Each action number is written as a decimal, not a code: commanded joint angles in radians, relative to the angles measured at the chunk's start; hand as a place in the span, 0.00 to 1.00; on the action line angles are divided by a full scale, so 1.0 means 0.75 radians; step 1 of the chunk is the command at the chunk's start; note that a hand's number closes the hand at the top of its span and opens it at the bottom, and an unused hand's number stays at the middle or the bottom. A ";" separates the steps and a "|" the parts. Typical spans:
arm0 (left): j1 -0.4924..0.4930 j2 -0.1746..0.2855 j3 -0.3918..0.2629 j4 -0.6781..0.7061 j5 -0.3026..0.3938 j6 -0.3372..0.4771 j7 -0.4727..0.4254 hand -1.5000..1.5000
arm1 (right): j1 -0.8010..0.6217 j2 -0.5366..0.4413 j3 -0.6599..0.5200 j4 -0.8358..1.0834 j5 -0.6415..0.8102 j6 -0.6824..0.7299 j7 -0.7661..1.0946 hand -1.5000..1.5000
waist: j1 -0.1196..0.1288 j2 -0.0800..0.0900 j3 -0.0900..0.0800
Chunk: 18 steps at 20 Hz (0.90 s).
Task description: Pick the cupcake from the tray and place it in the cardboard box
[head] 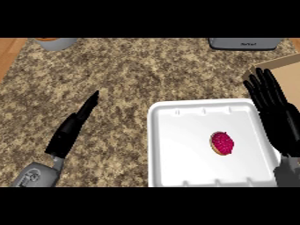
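The cupcake (222,143) is seen on the white tray (178,132), right of the tray's middle and apart from every wall, with its pink top turned toward the view and nothing touching it. The right hand (283,121) is held over the tray's right rim, between the cupcake and the cardboard box (298,77), its fingers straight and spread apart, so nothing is gripped. The left hand (71,129) is shown edge-on over the speckled worktop (126,74), well to the left of the tray, fingers straight and together, holding nothing. The pick is judged not yet begun, and several risks can be foreseen. The cupcake is small and round, so if the fingers are closed off-centre it could be nudged across the smooth tray floor rather than caught, or tipped onto its side. If the soft pink top is pinched rather than the base, it could be crushed. The tray looks light and could be shifted or tilted should the palm be brought down on the raised rim that lies under the hand. Only part of the box is in view at the right edge, with its near wall just behind the fingers; that wall could be struck during the carry if the hand is not lifted enough, and the cupcake could then be released on the wall's edge or outside the opening
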 commanded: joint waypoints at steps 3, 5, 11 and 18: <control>-0.011 -0.011 0.218 -0.088 0.153 0.070 0.082 0.50 | 0.102 -0.079 -0.244 0.122 -0.025 -0.064 -0.066 1.00 | -0.028 0.001 -0.009; 0.051 -0.089 0.274 -0.130 0.177 0.211 0.073 0.50 | 0.160 -0.149 -0.427 0.176 -0.080 -0.125 -0.060 1.00 | -0.036 -0.006 -0.007; 0.040 -0.139 0.316 -0.207 0.276 0.230 0.189 0.50 | 0.199 -0.274 -0.410 0.510 0.377 -0.308 -0.313 0.00 | 0.001 0.008 -0.006; 0.067 -0.062 0.405 -0.318 0.346 0.181 0.291 0.50 | 0.208 -0.501 -0.295 0.411 0.507 -0.072 -0.367 0.00 | -0.021 -0.001 -0.011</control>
